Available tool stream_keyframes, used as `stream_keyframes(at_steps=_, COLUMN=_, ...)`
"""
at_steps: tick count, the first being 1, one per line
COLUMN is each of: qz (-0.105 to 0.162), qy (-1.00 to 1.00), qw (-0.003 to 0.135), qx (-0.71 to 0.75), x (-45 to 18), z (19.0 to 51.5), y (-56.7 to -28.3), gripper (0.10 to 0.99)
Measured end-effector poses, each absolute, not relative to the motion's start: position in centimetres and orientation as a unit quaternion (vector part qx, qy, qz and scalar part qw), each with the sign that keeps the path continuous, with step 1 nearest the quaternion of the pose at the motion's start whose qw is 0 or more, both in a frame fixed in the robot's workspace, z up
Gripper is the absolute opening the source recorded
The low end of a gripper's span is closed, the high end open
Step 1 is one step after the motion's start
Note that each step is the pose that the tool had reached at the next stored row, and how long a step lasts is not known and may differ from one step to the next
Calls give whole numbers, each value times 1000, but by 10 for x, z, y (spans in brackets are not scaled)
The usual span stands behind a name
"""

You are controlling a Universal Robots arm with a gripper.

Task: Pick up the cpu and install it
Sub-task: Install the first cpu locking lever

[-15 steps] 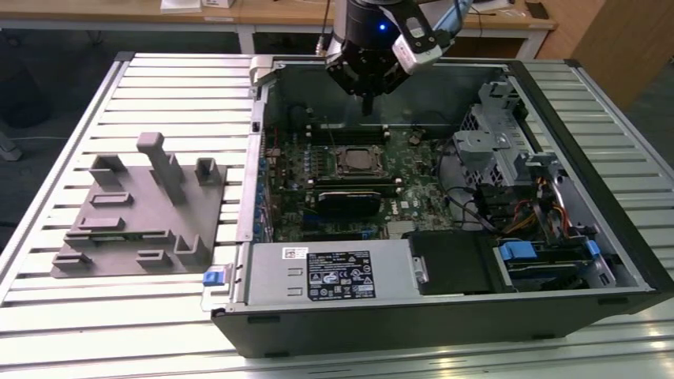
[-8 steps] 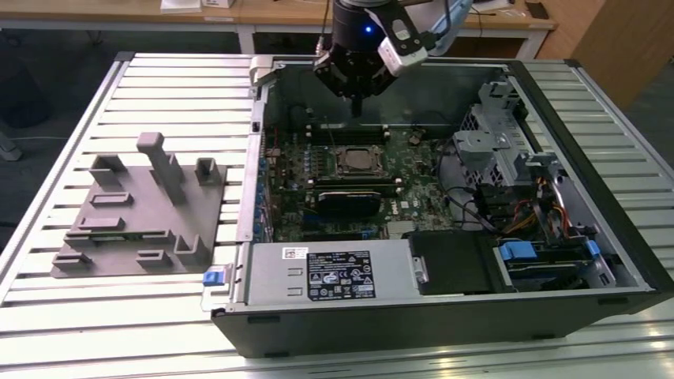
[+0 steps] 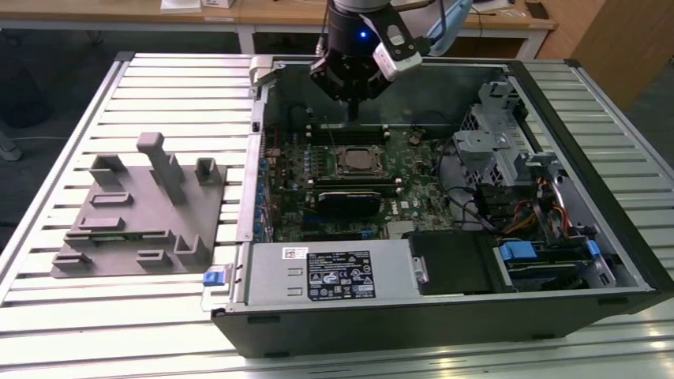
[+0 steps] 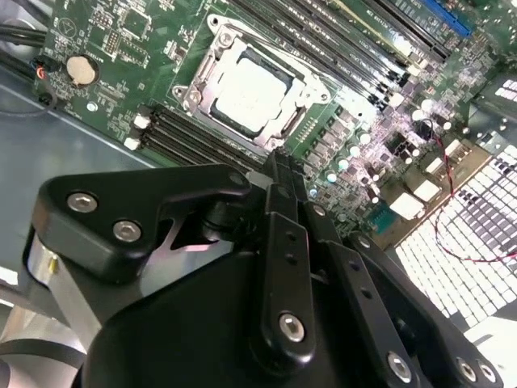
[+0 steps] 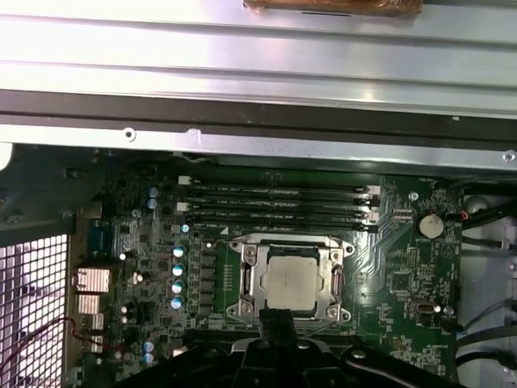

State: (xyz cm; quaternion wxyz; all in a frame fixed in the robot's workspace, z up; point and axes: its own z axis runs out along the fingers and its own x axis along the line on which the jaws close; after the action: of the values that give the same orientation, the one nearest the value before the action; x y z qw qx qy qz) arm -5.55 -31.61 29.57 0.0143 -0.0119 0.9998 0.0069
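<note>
The cpu, a small square chip with a pale silvery top, lies flat in its metal-framed socket on the green motherboard inside the open computer case. Both wrist views show it as well, seated in the socket. My gripper hangs above the board, just behind the socket toward the case's back wall. Its two black fingers are pressed together with nothing between them, and the tips are clear of the chip.
A black ribbed block sits just in front of the socket. The power supply with a white label fills the case's front. Drive cages and cables crowd the exterior view's right. A grey fixture stands on the slatted table at the left.
</note>
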Motion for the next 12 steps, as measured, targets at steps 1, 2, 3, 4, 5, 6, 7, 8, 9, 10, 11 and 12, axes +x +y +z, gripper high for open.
stream_keyframes(at_steps=1, qz=7, qy=1000, qw=14, qx=-12, x=-56, z=295, y=-316, gripper=106)
stream_keyframes(at_steps=2, qz=7, qy=1000, qw=14, qx=-12, x=-56, z=295, y=-316, gripper=106)
stream_keyframes(at_steps=3, qz=7, qy=1000, qw=14, qx=-12, x=-56, z=295, y=-316, gripper=106)
stream_keyframes(at_steps=4, qz=7, qy=1000, qw=14, qx=-12, x=-56, z=295, y=-316, gripper=106)
stream_keyframes(at_steps=5, qz=7, qy=1000, qw=14, qx=-12, x=-57, z=295, y=-316, gripper=106)
stream_keyframes(at_steps=6, qz=7, qy=1000, qw=14, qx=-12, x=-57, z=294, y=-316, gripper=106)
stream_keyframes(at_steps=7, qz=7, qy=1000, qw=14, qx=-12, x=-58, z=294, y=-316, gripper=106)
stream_keyframes(at_steps=8, qz=7, qy=1000, qw=14, qx=-12, x=-58, z=294, y=-316, gripper=106)
stream_keyframes(at_steps=9, qz=7, qy=1000, qw=14, qx=-12, x=-59, z=294, y=-316, gripper=106)
stream_keyframes(at_steps=10, qz=7, qy=1000, qw=14, qx=-12, x=-61, z=294, y=-316, gripper=106)
stream_keyframes(at_steps=11, qz=7, qy=1000, qw=14, qx=-12, x=-62, z=294, y=-316, gripper=106)
stream_keyframes(at_steps=12, qz=7, qy=1000, qw=14, qx=-12, x=-63, z=294, y=-316, gripper=106)
